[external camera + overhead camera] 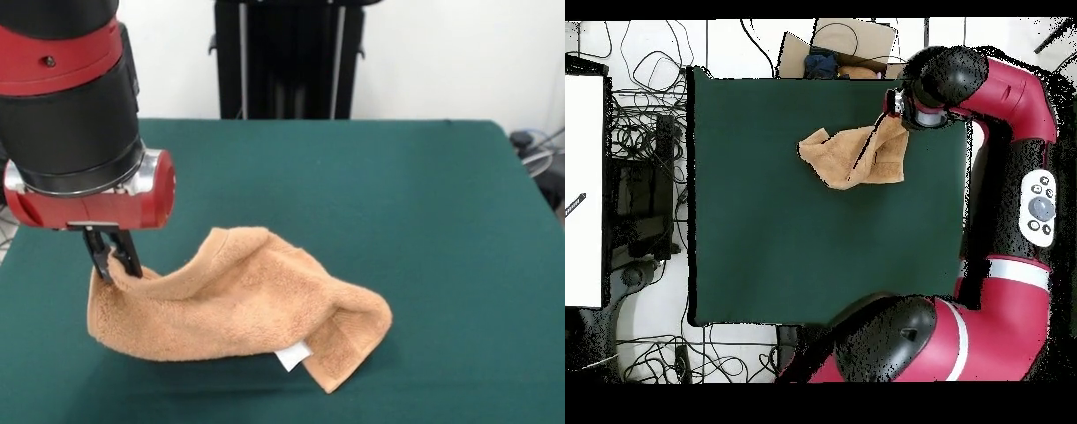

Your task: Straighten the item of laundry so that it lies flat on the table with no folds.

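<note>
The peach-orange towel point(234, 300) is bunched and folded over itself, its left edge lifted off the dark green table point(415, 221). A small white tag point(292, 356) hangs at its front edge. My gripper point(116, 265) is shut on the towel's upper left edge and holds it well above the table. The towel's right end droops onto the table in a fold. In the overhead view the towel point(850, 158) lies near the table's top right part point(785, 240), with the gripper point(892, 118) at its upper right corner.
A black stand point(287, 57) rises behind the table's far edge. Cables and black boxes point(645, 180) lie on the floor left of the table in the overhead view. A cardboard box point(840, 50) sits beyond its top edge.
</note>
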Controlling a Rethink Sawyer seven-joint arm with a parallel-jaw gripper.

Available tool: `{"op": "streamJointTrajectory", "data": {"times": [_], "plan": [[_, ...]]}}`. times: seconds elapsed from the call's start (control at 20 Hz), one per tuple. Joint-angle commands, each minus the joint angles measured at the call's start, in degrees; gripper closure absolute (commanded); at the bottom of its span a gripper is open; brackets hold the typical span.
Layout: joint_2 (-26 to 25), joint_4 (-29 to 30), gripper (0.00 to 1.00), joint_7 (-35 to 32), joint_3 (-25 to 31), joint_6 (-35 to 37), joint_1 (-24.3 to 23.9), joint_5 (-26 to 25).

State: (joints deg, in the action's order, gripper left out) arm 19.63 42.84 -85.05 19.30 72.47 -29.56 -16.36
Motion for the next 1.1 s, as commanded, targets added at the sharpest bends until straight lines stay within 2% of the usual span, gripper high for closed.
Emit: {"op": "streamJointTrajectory", "data": {"times": [0.05, 0.45, 0.7, 0.9, 1.1], "plan": [[-1.4, -3.2, 1.0, 9.1, 4.2, 5.9, 2.8, -1.0], [-2.7, -4.9, 1.0, 9.8, 4.4, 3.2, 3.2, -0.6], [-4.3, -8.1, 1.0, 11.2, 5.5, 2.8, 3.6, -0.5], [-3.7, -6.6, 1.0, 11.3, 5.0, 1.8, 3.5, 0.0], [-6.0, -11.7, 1.0, 11.8, 5.7, 4.7, 4.5, -0.9]]}}
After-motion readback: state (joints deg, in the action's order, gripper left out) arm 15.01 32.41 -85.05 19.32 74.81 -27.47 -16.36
